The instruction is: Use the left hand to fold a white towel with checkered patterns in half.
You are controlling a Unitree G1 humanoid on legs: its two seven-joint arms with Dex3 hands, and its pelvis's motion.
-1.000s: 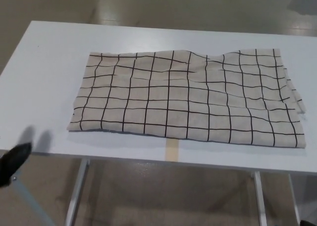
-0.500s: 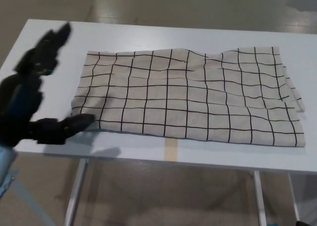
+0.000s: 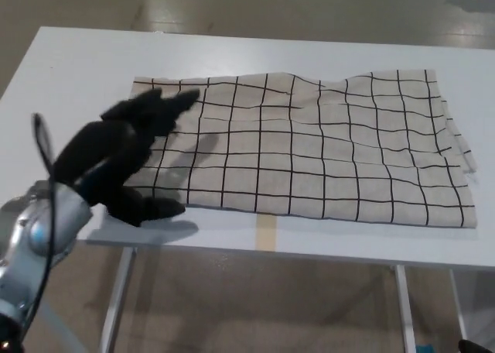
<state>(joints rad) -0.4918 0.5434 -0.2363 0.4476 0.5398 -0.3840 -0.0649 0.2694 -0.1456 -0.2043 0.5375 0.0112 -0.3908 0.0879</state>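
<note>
The fingers [image 3: 166, 105] of the left hand [image 3: 120, 155] are spread apart and hold nothing: two point up and away over the cloth, while the thumb [image 3: 158, 208] juts out below them at the near edge. They hover at the near left corner of the white towel with checkered patterns [image 3: 309, 152], above it; no tip touches the fabric, though a shadow falls on the cloth off to the side of them.

Just beyond and to the right of the fingers the towel lies spread out on the white surface [image 3: 69, 74], its long side running across and reaching well away to the right. It looks rumpled along the far edge, and its right end seems to show layered edges. No corner is lifted and no fold toward the other end has begun, so judging from how things lie, the whole job is yet to be done: grasp this near corner or left edge, carry it across, lay it down. The right hand is not in view.
</note>
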